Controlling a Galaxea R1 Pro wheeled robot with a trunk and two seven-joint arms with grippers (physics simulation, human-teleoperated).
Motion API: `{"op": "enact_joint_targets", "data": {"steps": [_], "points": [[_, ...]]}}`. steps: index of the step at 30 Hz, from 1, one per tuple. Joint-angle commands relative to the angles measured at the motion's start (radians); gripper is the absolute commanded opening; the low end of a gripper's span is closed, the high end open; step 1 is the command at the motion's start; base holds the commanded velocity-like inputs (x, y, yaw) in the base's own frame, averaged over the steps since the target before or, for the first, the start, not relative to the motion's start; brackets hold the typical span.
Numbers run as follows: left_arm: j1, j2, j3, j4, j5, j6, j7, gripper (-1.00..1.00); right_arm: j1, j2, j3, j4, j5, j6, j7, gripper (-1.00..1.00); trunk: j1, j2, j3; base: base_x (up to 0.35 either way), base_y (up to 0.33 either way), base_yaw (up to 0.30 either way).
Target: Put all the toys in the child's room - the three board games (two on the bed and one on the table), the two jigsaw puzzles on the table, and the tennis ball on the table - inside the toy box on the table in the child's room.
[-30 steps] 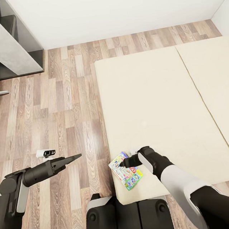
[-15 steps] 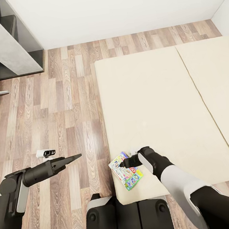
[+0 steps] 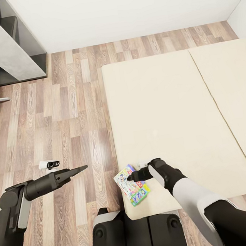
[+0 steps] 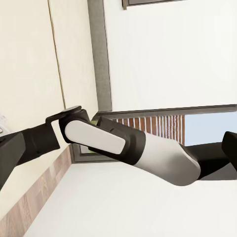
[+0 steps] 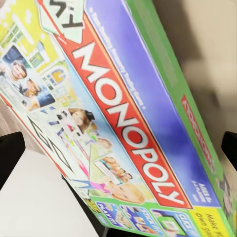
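Lying on bed (image 3: 168, 113) at near corner, overhanging edge toward floor: game box (image 3: 132, 185), long axis running diagonally.

Reaching in from bed side, right gripper (image 3: 132, 175) over box top; grip state unclear.

Hanging well apart: left gripper (image 3: 80, 169), open and empty.

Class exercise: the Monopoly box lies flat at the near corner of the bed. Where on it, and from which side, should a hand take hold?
Grip a thin edge of the Monopoly box, coming in low from the bed's open floor side. The box is flat and probably too wide to span, and its left corner juts past the mattress edge, so fingers can likely close above and below it there. The right hand is already at the box.
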Motion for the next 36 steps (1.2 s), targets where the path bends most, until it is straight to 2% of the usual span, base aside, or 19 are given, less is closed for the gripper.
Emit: {"op": "enact_joint_targets", "data": {"steps": [1,11,14,18,24,36], "points": [[0.000,0.000,0.000,0.000,-0.001,0.011,-0.004,1.00,-0.001,0.000,0.003,0.000,-0.006,0.003,0.000,1.00,0.001,-0.002,-0.001,0.000,0.000,0.000],[0.001,0.000,0.000,-0.001,0.000,0.011,-0.004,1.00,-0.001,0.000,0.003,-0.001,-0.005,-0.004,0.003,1.00,0.001,-0.002,-0.001,0.000,0.000,0.000],[0.001,-0.009,0.002,0.004,0.000,0.006,-0.002,1.00,-0.008,0.000,-0.008,0.008,-0.020,0.003,0.006,1.00,0.001,-0.002,-0.001,0.000,0.000,0.000],[0.001,-0.012,0.002,0.004,0.000,0.006,-0.002,1.00,-0.006,0.000,-0.011,0.005,-0.017,-0.003,0.006,1.00,0.001,-0.002,-0.001,0.000,0.000,0.000],[0.001,-0.020,0.003,0.004,0.000,0.006,-0.002,1.00,0.006,0.000,-0.031,-0.012,-0.051,-0.037,0.002,1.00,0.001,-0.002,-0.001,0.000,0.000,0.000],[0.001,-0.023,0.003,0.005,0.000,0.006,-0.002,1.00,0.010,0.000,-0.033,-0.016,-0.118,-0.096,0.000,1.00,0.001,-0.002,-0.001,0.000,0.000,0.000]]}}
